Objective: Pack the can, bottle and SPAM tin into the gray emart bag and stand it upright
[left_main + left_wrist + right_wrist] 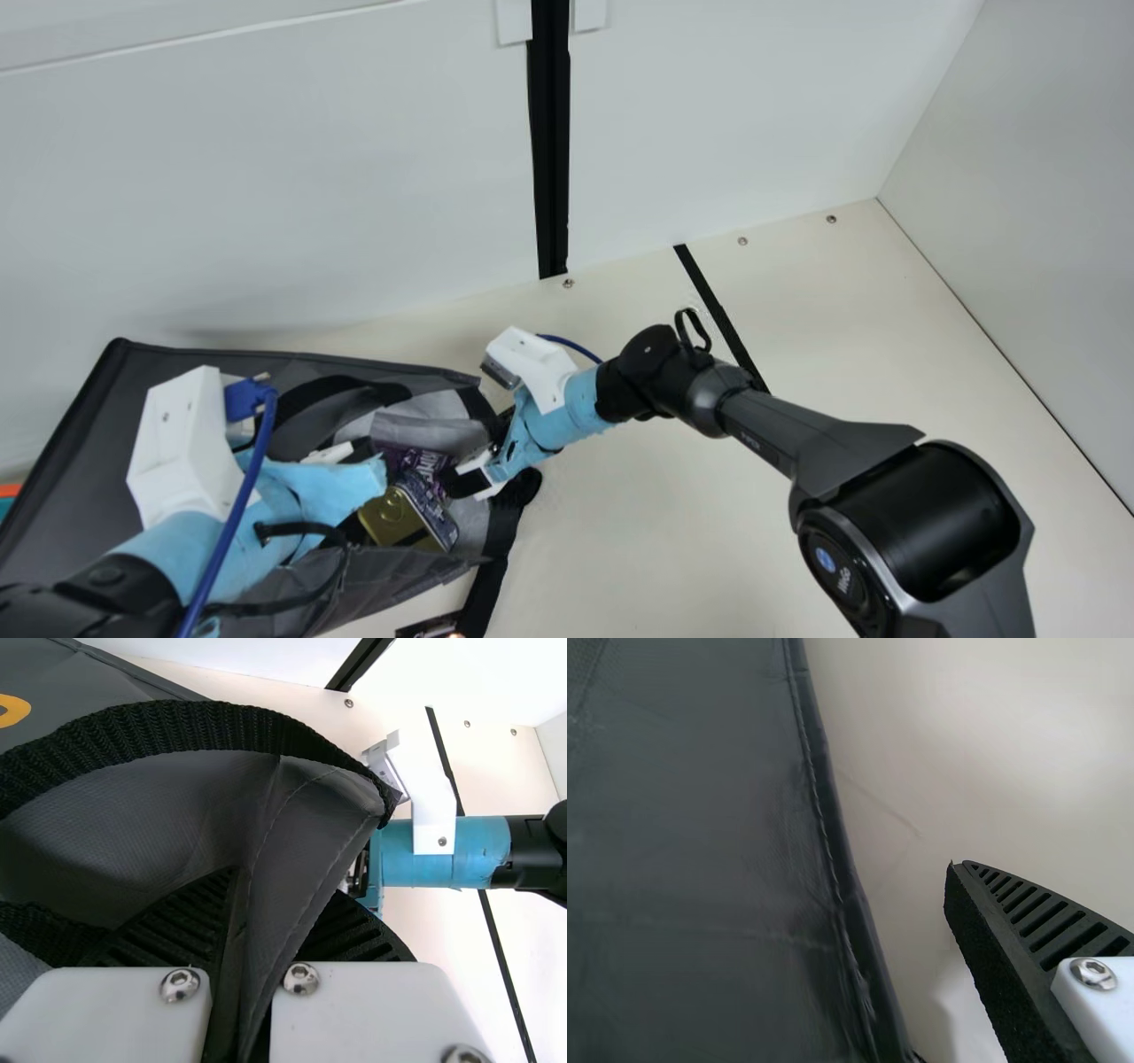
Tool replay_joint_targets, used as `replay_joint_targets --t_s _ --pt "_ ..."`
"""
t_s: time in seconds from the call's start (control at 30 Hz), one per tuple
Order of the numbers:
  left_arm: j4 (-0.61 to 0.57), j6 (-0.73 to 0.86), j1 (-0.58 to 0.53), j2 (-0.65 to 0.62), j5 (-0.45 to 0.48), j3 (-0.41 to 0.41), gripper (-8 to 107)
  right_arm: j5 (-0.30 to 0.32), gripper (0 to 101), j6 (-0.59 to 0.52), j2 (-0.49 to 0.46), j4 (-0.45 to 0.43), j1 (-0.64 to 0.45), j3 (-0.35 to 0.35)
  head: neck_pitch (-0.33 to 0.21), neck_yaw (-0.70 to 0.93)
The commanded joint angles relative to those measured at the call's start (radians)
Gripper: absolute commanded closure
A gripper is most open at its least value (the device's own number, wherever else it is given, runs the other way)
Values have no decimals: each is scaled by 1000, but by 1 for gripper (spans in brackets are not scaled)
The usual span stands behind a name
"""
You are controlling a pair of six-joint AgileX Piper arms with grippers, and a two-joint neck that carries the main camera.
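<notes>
Pinches a fold of the bag [75, 443], lying on its side on the counter [638, 540], in the closed left gripper [356, 450]; holds the right gripper [464, 482] spread apart near the tin [388, 518] in the bag's mouth.

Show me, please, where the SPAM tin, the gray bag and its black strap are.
SPAM tin [384, 517], main view: its gold end.
Gray bag [75, 434], main view: its side panel.
Black strap [221, 727], left wrist view: the middle of its arch.

Black arms, light-blue wrist wraps.
</notes>
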Motion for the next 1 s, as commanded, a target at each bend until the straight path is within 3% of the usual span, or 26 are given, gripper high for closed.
replay_joint_targets --t_s 0.0,0.43,0.97 --pt "0 0 0 0 0 0 107 1 13 1 4 3 5 -4 -23 -1" --pt "0 0 0 0 0 0 107 74 100 23 11 33 -9 -12 -23 -1" --pt "0 0 0 0 0 0 107 220 101 95 -39 100 -110 22 -23 -1"
